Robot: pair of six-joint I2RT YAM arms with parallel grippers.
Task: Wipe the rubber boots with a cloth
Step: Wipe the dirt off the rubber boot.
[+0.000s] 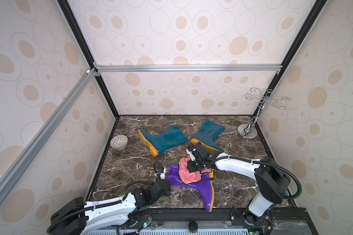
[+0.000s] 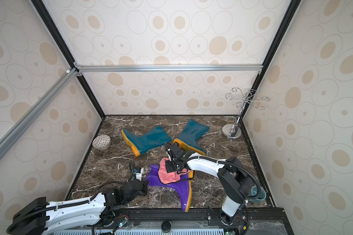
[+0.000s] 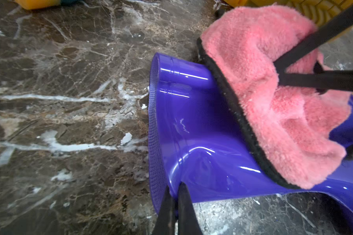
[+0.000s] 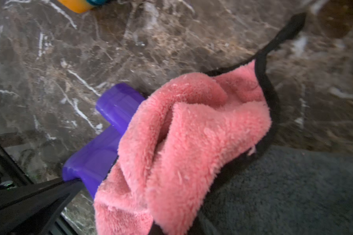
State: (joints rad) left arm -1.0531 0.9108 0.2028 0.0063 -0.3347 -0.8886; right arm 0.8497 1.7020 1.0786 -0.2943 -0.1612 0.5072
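Pinching the shaft rim of the purple boot [image 3: 192, 132], laid on its side near the front edge of the marble table [image 1: 130, 162], between the fully closed jaws of the left gripper [image 3: 174, 189]. Clamping the pink cloth [image 3: 263, 105], bunched over that boot's shaft, in the closed jaws of the right gripper [image 3: 279, 69]. Farther back, two teal boots [image 1: 163, 140] [image 1: 209, 132] on their sides.

open marble floor [image 1: 130, 162] front-L, teal boots [image 1: 163, 140] rear-ctr, chrome stand [image 1: 247, 131] rear-R corner, bowl [image 1: 119, 142] L edge
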